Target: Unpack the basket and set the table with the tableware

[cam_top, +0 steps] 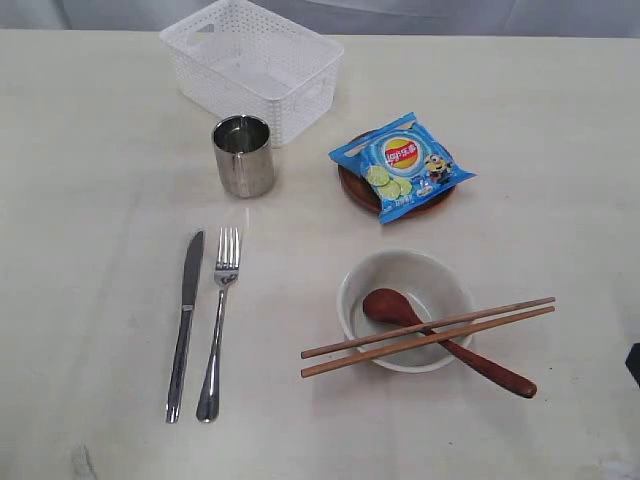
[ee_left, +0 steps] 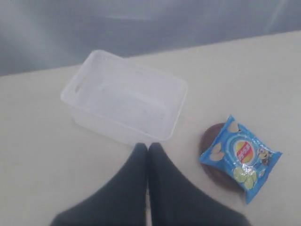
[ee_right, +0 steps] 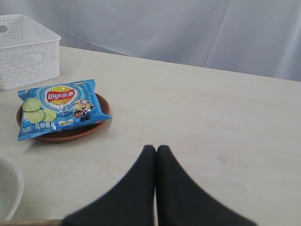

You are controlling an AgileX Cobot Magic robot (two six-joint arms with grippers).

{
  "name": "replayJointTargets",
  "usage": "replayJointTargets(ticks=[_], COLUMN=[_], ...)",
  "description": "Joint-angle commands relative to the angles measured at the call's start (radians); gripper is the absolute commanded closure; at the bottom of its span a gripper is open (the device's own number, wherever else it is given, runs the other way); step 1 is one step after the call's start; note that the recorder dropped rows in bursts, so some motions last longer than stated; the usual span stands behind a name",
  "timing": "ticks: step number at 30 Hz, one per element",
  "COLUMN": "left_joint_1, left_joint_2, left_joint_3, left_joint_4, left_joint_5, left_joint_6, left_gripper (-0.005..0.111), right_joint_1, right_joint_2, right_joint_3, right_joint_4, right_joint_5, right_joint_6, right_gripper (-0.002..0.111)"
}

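Over the table (cam_top: 90,150), left pincer (ee_left: 148,147) and right pincer (ee_right: 156,149) each pressed together, gripping nothing.

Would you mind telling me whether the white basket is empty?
Empty: the basket shows only its bare floor, seen from above.

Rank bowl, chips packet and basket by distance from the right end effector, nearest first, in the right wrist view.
1. Bowl, off to one side, nearest.
2. Chips packet, ahead.
3. Basket, beyond the chips packet, farthest.
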Motion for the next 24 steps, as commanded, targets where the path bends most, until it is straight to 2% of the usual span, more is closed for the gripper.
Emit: replayJointTargets(ticks=[1,10,15,24], left_joint_1=[-0.006,-0.006,-0.006,-0.006], left_joint_2=[-0.207,-0.494,-0.608,-0.751], left_joint_3=[0.140,0.245,0.248,0.248], left_joint_4=[-0.015,-0.022,-0.022,-0.020], left_joint_5=[-0.106,-0.100,-0.015,-0.013], left_joint_6=[-0.007,-0.024,-0.019,-0.019], left_gripper=[0.107,0.107,0.107,0.107], right_joint_1=[-0.005,-0.005,-0.005,-0.005], right_joint_2=[-0.006,-0.006,-0.006,-0.006], right_joint_3=[0.003,0.003,0.003,0.003], right_joint_4=[-0.004,-0.004,-0.004,-0.004], right_joint_5=[-0.006,-0.006,-0.006,-0.006], right_joint_6=[-0.001,-0.001,-0.001,-0.001], right_gripper=[0.109,0.109,0.109,0.109])
